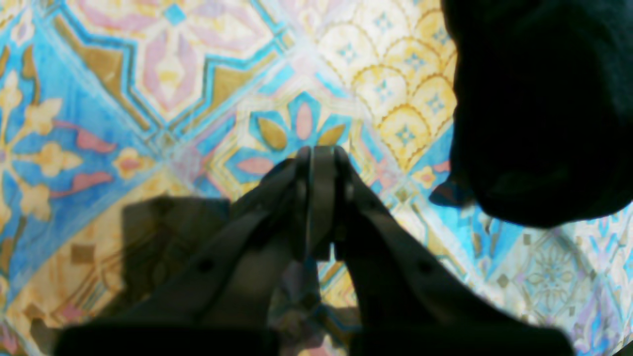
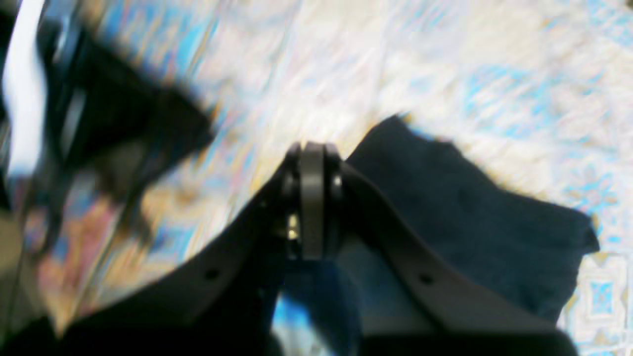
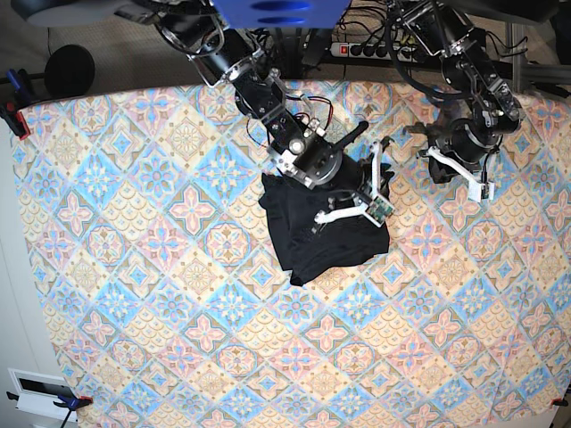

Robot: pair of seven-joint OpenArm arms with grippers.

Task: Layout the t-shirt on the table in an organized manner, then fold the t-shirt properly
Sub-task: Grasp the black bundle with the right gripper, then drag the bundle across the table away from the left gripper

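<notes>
You have one t-shirt [image 3: 326,227], bunched in a black heap near the centre of the table [image 3: 134,267], and two arms. In the base view the right gripper [image 3: 379,183] hangs over the heap's 2 o'clock edge, while the left gripper [image 3: 437,165] sits apart at 3 o'clock over bare cloth. Only the left wrist view shows its jaws pressed together on nothing, fabric at 2 o'clock. Only the blurred right wrist view shows the right gripper's jaws closed and empty too.
</notes>
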